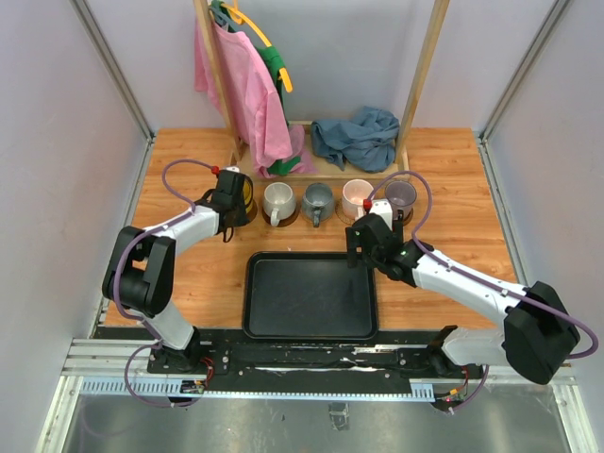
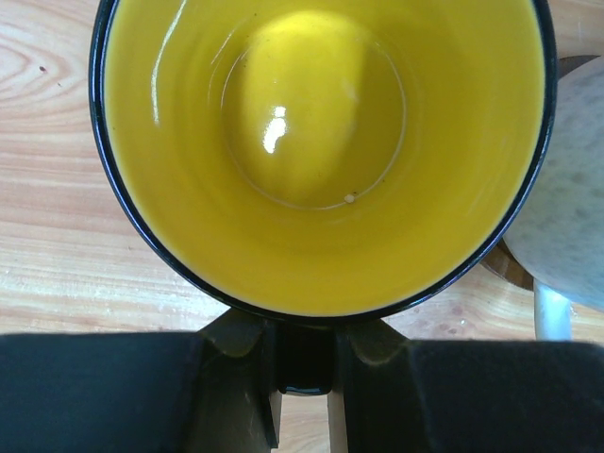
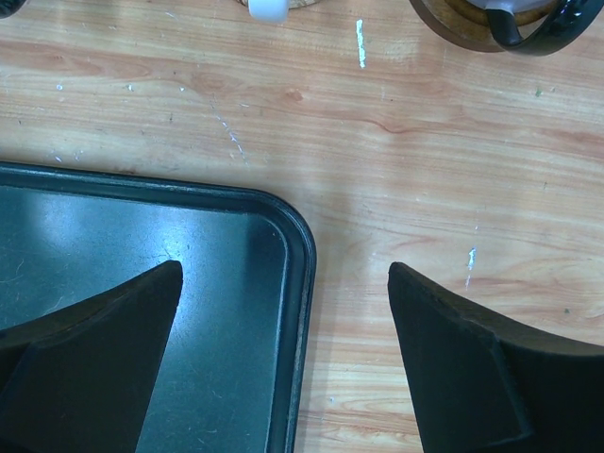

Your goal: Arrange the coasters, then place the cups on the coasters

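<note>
left tool on the yellow cup, right tool released over the tray corner

your left tool (image 2: pixel 304 377) is clenched on the black handle of the glossy yellow-lined, black-walled cup (image 2: pixel 321 151), at the left end of the row on the wooden table (image 1: pixel 462 179). you cannot tell whether that cup is resting or lifted. just to its right stands the white cup (image 1: pixel 276 201) on a dark brown round coaster (image 2: pixel 510 269). then come the grey cup (image 1: pixel 318 200), the pale pink cup (image 1: pixel 357 195) and the translucent purple cup (image 1: pixel 402 193), side by side, each on its own disc. your right tool (image 3: pixel 283 269) is released, jaws wide apart. it hovers over the far right corner of the black rectangular tray (image 1: pixel 311 302), near the pink and purple cups, holding nothing.
</note>
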`<state>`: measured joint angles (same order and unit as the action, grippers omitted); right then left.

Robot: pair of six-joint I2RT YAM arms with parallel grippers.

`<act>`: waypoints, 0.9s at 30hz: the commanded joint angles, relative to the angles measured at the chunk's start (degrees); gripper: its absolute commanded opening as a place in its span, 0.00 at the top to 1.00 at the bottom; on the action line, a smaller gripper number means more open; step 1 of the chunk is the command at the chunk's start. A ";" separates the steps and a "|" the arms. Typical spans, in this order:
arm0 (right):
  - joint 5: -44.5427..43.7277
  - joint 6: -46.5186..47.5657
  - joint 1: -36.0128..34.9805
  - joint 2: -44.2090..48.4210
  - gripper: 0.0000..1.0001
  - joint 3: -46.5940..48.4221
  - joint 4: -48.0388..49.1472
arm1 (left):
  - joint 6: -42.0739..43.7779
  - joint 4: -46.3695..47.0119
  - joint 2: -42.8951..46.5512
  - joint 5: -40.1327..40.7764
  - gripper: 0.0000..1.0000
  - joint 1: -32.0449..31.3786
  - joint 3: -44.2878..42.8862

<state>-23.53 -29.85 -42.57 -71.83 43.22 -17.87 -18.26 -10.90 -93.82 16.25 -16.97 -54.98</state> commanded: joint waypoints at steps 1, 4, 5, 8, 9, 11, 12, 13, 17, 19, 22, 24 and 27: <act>-0.55 -0.99 0.84 -0.41 0.09 0.96 -0.79 | 0.20 2.28 0.85 0.01 0.99 0.45 -1.61; -0.48 -0.95 0.82 -0.49 0.09 0.93 -0.85 | 0.46 2.56 1.10 -0.03 1.00 0.54 -1.15; -0.42 -0.94 0.82 -0.59 0.09 0.96 -0.85 | 0.55 2.55 1.09 -0.07 0.99 0.58 -1.10; -0.38 -0.99 0.82 -0.59 0.09 0.95 -0.85 | 0.98 2.46 1.06 -0.29 0.99 0.79 -1.01; -0.31 -1.01 0.84 -0.60 0.08 0.94 -0.85 | 1.07 2.54 1.11 -0.34 1.00 0.94 -0.94; -0.30 -1.09 0.84 -0.67 0.09 0.87 -0.83 | 1.21 2.50 1.10 -0.26 0.99 1.14 -0.79; -0.29 -1.12 0.82 -0.72 0.09 0.94 -0.85 | 1.33 2.46 1.17 -0.18 0.99 1.19 -0.75; -0.33 -1.17 0.87 -0.79 0.08 0.94 -0.81 | 1.38 2.41 1.11 -0.04 0.99 1.31 -0.70; -0.20 -1.14 0.89 -1.15 0.09 1.02 -0.78 | 1.56 2.50 1.11 -0.03 0.99 1.33 -0.57; -0.17 -1.14 0.86 -1.29 0.08 1.03 -0.80 | 1.56 2.60 1.03 -0.27 0.99 1.37 -0.35; 0.03 -1.24 0.83 -1.36 0.09 1.06 -0.83 | 1.50 2.72 0.94 -0.63 1.00 1.34 -0.09; 0.02 -1.19 0.82 -1.30 0.08 1.07 -0.81 | 1.39 2.70 1.02 -0.74 1.00 1.34 0.13; 0.02 -1.22 0.84 -1.32 0.09 1.06 -0.71 | 1.31 2.69 1.10 -0.93 0.99 1.35 0.51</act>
<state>-23.38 -30.15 -42.57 -72.90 43.22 -17.87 -17.72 -11.29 -93.82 15.27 -16.03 -54.52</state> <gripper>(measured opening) 0.915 0.222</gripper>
